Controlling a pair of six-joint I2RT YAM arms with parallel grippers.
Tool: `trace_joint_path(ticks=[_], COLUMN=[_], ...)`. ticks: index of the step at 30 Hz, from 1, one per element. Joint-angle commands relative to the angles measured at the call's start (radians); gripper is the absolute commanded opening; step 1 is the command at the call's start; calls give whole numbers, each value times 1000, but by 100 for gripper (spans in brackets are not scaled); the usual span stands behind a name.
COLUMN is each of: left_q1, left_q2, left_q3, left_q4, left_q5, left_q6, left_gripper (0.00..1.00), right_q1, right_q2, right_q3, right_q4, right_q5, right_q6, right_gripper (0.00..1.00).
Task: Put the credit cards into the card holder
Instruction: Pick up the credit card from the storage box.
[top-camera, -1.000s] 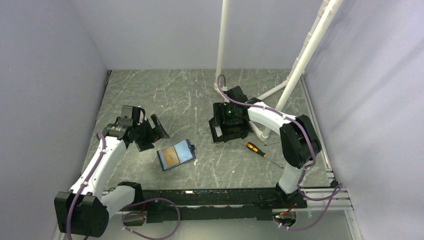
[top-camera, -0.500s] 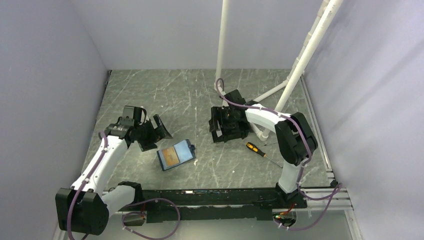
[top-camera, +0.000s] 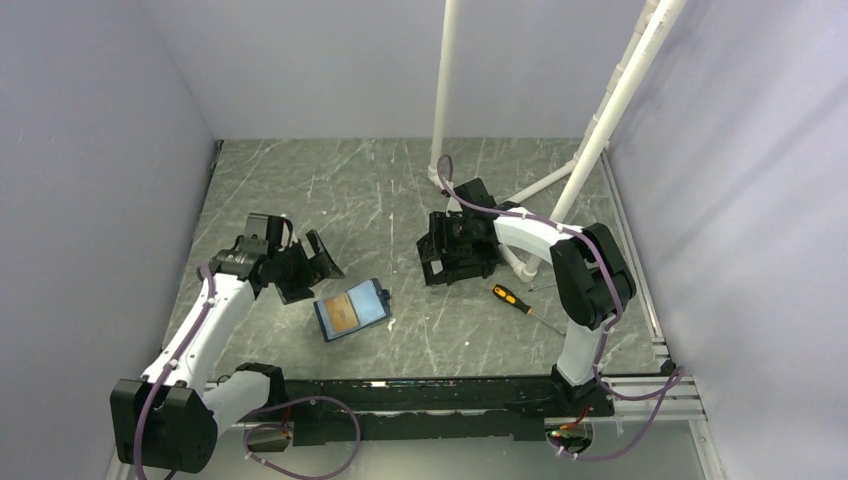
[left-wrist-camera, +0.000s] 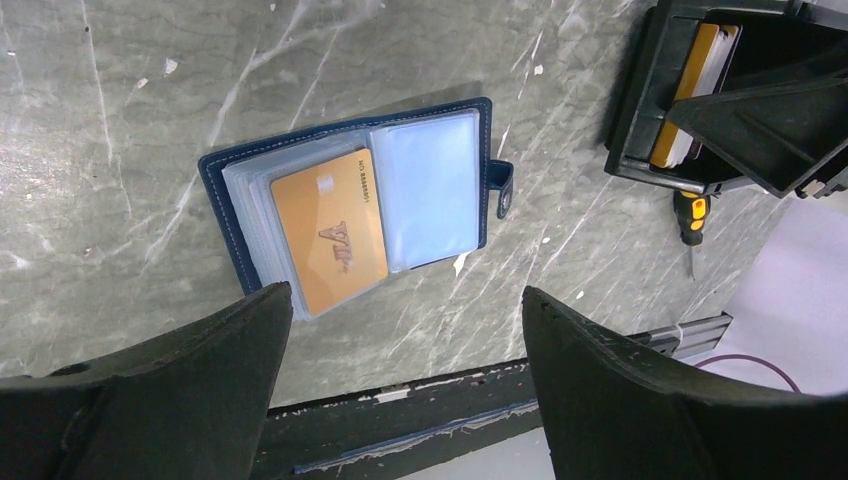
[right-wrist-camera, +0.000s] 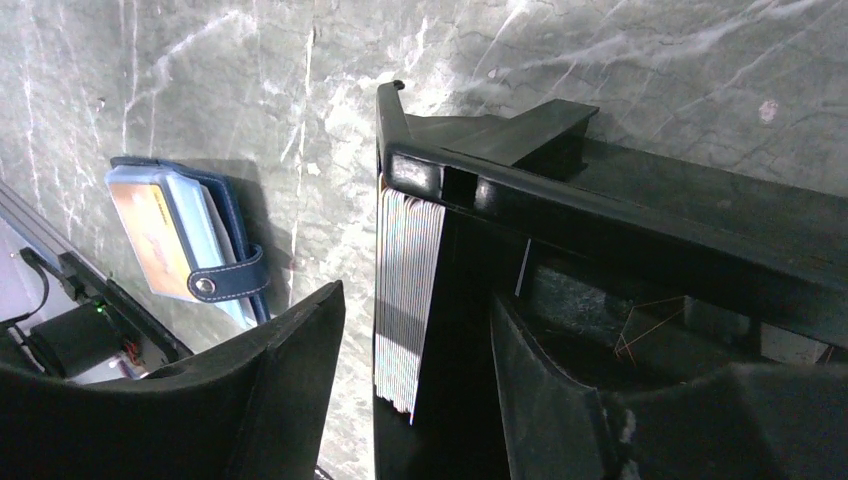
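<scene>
Left gripper (top-camera: 308, 270) is held spread wide, nothing in it, hovering just left of the holder (top-camera: 351, 310)

Holder is laid open and flat on the table (top-camera: 300, 180), near the front edge, between the two arms. One orange card (left-wrist-camera: 330, 232) is seated in the left-hand pocket. The facing clear pocket (left-wrist-camera: 430, 190) is seen empty. Snap tab (left-wrist-camera: 503, 188) is undone

Box (top-camera: 458, 262) is set a short way to the right of the holder. The remaining cards are kept there as a card stack (right-wrist-camera: 405, 300), on edge, packed against the box wall. Orange and whitish edges are seen in the left wrist view

Right gripper (right-wrist-camera: 415, 300) is lowered at the box with jaws spread: one finger outside the wall, the other inside, the stack between them. Nothing is pinched. Pad contact with wall or cards cannot be told

Step judged in hand: pick of the next card from the box, with one card done and the stack left

Next move as judged: one card has to be separated, not the whole pack. The cards are thin and tightly packed, and the wall is also caught between the jaws, so repositioning is likely needed. Then lift clear, carry left, slide into the clear pocket. The holder will probably have to be pinned by the left gripper

Screwdriver (top-camera: 515, 298) is lying right of the box and is not involved

Writing: a logo mid-face and a print line along one edge are seen on the orange card, turned sideways and too small to be read. No brand is made out on holder or box
</scene>
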Motion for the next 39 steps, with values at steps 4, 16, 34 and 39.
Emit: trace_joint_path(ticks=[4,16,34,39], left_q1=[-6,-6,-7,-9], left_q2=[-16,-16,-15,-14], left_q3=[-9,-15,-23,-23], left_q4=[30,37,44,45], left_q5=[15,24,30,30], left_q6=[-4,-5,-10,-12], left_gripper=[90,90,90,90], right_q1=[-13,-22,-38,-38], right_q2=[-28,-54,-103,-108], right_q3=[-7,-5,-28,-29], right_q4=[35,22,12,8], right_q5=[-44,-58,-67,-56], right_q6=[8,5,-3,-7], right_gripper=[54,46,38,29])
